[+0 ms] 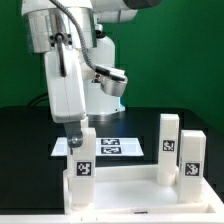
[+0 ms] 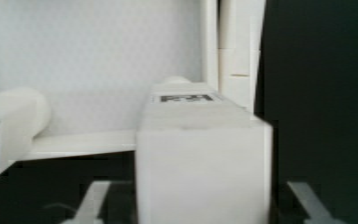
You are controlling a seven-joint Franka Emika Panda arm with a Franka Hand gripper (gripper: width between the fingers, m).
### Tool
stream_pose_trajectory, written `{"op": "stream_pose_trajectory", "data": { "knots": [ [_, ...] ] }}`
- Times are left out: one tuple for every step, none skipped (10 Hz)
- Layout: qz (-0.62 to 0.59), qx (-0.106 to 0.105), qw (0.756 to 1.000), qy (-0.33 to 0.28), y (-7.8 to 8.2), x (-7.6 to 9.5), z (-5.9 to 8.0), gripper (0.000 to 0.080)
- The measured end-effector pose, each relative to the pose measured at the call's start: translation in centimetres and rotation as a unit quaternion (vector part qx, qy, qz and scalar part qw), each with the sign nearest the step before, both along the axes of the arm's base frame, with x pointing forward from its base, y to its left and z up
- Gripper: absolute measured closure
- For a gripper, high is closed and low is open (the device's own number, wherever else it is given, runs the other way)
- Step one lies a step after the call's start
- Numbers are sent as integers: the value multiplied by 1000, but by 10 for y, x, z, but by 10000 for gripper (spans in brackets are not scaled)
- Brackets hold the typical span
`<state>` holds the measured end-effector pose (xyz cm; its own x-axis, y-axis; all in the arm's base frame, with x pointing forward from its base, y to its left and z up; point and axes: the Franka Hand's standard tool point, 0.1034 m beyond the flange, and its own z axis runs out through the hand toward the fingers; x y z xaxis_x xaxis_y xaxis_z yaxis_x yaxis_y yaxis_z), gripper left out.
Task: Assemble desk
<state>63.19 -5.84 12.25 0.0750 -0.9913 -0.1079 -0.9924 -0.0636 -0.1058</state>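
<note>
The desk (image 1: 125, 185) sits at the front of the black tabletop (image 1: 20, 150), upside down by the look of it: its white rimmed panel (image 1: 120, 190) lies flat and the square-bar legs stand up out of its corners. Four legs show in the exterior view, one partly hidden behind the near left leg. One leg (image 1: 82, 160) rises at the corner on the exterior view's left, with a black-and-white tag sticker on its face. Two more stand on the exterior view's right: a taller-looking far leg (image 1: 169, 140) and a near leg (image 1: 191, 158), both tagged as well.

The pincer (image 1: 79, 131) comes straight down over the leg on the exterior view's left, its tips meeting the top of that leg. In the wrist view the leg (image 2: 202, 150) fills the middle of the picture as a broad white bar with a small tag on its upper end, and the two fingers (image 2: 98, 200) flank it low down on either side, pinching it.

Behind the desk, flat on the tabletop, lies the marker board (image 1: 110, 146) with its printed tags. Further back stands the white robot base (image 1: 105, 85), against a green wall (image 1: 180, 50).
</note>
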Motion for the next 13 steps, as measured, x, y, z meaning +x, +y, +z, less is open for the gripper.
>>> {"op": "stream_pose_trajectory", "data": {
  "knots": [
    [8, -1, 1000, -1, 0, 0, 0, 512],
    [13, -1, 1000, -1, 1, 0, 0, 431],
    [110, -15, 994, -9, 2, -1, -1, 431],
    [207, -23, 978, -20, 4, 0, 0, 248],
    [285, -29, 958, -29, 7, -1, 1, 181],
    [302, -31, 952, -31, 6, 0, 1, 181],
    [332, -35, 942, -35, 6, -1, 0, 156],
    [375, -39, 925, -39, 6, 0, 0, 151],
    [481, -58, 874, -44, 12, 1, 0, 151],
    [582, -64, 809, -54, 17, 0, -2, 150],
    [604, -66, 793, -55, 15, 0, -2, 150],
    [606, -67, 791, -55, 14, 0, -2, 150],
    [598, -66, 797, -54, 14, 0, -3, 150]
  ]
}}
